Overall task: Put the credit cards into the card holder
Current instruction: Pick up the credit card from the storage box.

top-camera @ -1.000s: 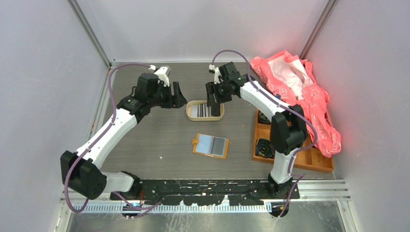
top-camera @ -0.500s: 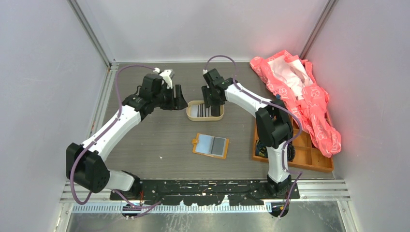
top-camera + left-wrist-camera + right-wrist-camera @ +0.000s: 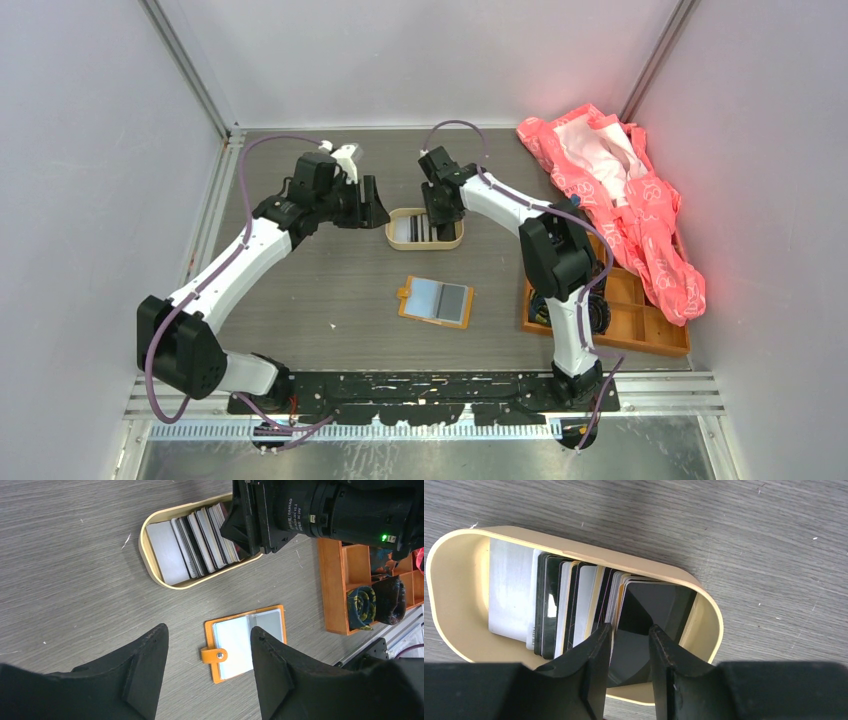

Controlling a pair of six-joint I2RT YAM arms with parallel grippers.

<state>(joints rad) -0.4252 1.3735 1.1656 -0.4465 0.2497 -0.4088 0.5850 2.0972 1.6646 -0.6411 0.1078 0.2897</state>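
**Top external.** The card holder (image 3: 436,301) lies open and flat on the table (image 3: 300,290), near the middle and apart from everything else. We see no card in its pockets. The beige tin (image 3: 424,229) sits behind it. The right gripper (image 3: 436,207) dips into the tin. The left gripper (image 3: 368,205) hovers just left of the tin. An orange tray (image 3: 640,330) and a pink cloth (image 3: 620,190) are at the right.

**Left wrist.** The left gripper (image 3: 209,635) is wide apart and holds nothing. Below it the card holder (image 3: 245,642) shows pale pockets and its snap tab. The cards (image 3: 195,542) stand in a row in the tin (image 3: 145,545).

**Right wrist.** The right gripper (image 3: 630,630) has its fingers a narrow gap apart, lowered around the black card (image 3: 649,610) at the end of the row. We cannot confirm a grip on it.

**Progress.** We judge the task barely begun. No card is loaded, and all visible cards are in the tin. Every card has yet to be lifted out, carried over and inserted.
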